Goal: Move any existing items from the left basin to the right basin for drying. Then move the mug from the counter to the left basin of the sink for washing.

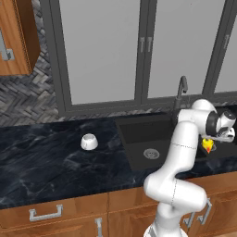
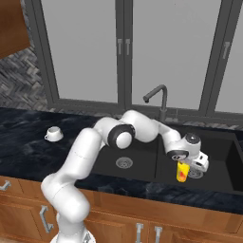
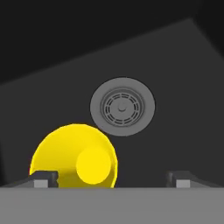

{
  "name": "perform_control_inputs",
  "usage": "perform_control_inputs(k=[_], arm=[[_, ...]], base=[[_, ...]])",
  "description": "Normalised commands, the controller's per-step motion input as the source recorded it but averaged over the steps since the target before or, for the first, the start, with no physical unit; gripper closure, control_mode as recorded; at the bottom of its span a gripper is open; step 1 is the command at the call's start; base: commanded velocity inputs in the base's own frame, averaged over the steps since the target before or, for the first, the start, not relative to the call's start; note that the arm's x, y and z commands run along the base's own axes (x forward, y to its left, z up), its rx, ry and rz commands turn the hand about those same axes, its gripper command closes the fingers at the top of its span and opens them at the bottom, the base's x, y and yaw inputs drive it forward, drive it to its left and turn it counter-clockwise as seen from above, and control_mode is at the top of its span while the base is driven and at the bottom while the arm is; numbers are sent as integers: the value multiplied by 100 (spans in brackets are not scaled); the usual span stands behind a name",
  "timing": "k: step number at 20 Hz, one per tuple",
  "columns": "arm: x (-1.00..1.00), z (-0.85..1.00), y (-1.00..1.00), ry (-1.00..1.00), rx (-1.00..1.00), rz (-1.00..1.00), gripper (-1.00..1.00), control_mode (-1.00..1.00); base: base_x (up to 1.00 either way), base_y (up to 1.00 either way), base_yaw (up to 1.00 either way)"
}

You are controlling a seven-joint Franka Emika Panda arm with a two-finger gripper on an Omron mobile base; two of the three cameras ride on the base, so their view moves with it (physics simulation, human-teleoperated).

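The yellow cup-shaped item [image 2: 181, 172] stands in the right basin [image 2: 216, 149] of the black sink, just beside the round drain [image 3: 122, 106]. My gripper [image 3: 111, 179] hangs right over it, open, with its fingertips [image 3: 43, 178] spread wide, the left one over the cup and the right one out to its right. From the left base the cup [image 1: 208, 146] peeks out under the hand [image 1: 221, 135]. The left basin [image 2: 142, 167] holds nothing but its drain [image 1: 150, 153]. The white mug [image 1: 89, 141] sits upside down on the counter [image 1: 41, 157], left of the sink.
The dark curved faucet [image 2: 159, 97] rises behind the divider between the basins, close to my forearm. Tall grey window frames back the counter. Wooden cabinets with silver handles [image 1: 45, 214] run below the front edge.
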Motion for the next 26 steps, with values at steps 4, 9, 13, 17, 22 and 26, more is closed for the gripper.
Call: perform_control_inputs(k=[4, 9, 13, 17, 22, 26], arm=[[0, 37, 16, 1, -2, 0, -100, -100], [0, 35, 38, 3, -1, 0, -100, -100], [0, 43, 42, 4, 0, 0, -100, -100], [0, 45, 42, 3, 0, 0, -100, -100], [0, 42, 48, 3, 0, 0, -100, -100], [0, 33, 54, 4, 0, 0, -100, -100]], base=[[0, 0, 0], [0, 0, 0], [0, 0, 0], [0, 0, 0], [0, 0, 0], [0, 0, 0]])
